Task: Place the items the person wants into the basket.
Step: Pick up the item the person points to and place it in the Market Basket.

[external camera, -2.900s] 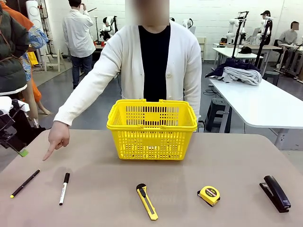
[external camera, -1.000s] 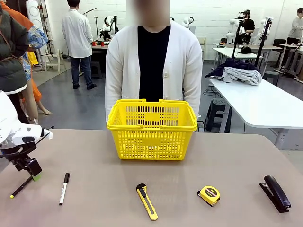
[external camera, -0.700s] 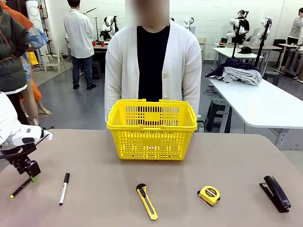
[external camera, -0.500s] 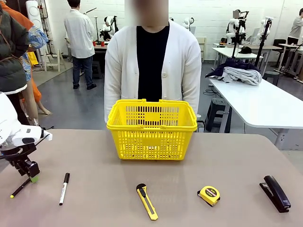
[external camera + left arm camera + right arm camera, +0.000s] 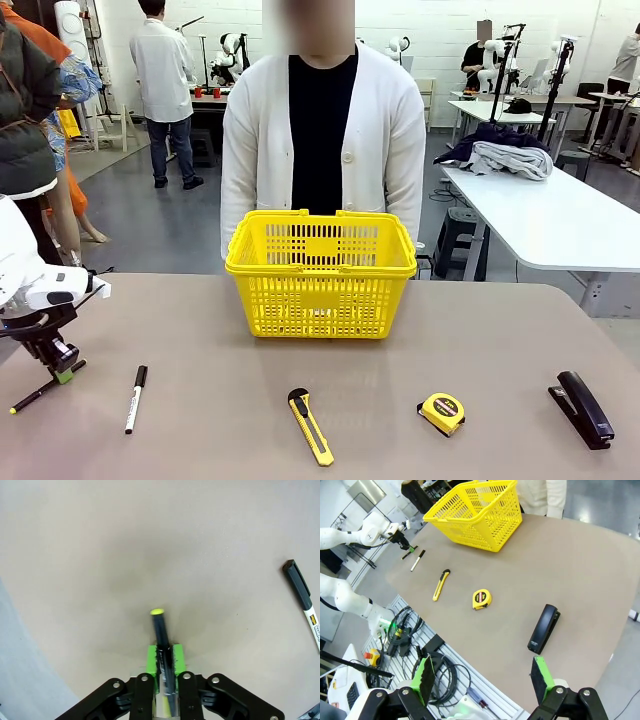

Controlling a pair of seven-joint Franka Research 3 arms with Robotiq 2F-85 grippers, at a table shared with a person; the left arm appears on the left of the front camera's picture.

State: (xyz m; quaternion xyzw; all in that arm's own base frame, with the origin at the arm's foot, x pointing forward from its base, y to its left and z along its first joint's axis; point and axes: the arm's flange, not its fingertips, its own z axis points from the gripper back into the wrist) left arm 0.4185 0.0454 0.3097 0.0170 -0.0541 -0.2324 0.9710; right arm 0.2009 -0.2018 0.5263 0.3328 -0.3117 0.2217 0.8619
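— What is held?
— One pen (image 5: 30, 398) is pinched in the closed left claw (image 5: 62, 375) at the surface's (image 5: 480, 330) left edge; the right claw (image 5: 483, 676) is spread, empty.
— What else is counted?
— One marker (image 5: 135, 398), one knife (image 5: 311, 426), one basket (image 5: 320, 290).

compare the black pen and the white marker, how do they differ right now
The pen is slim and black with a yellow-green end; the marker is white-bodied with a black cap. The pen is clamped in the left gripper; the marker lies free on the table. Both are slender writing tools on the robot's left, outside the basket.
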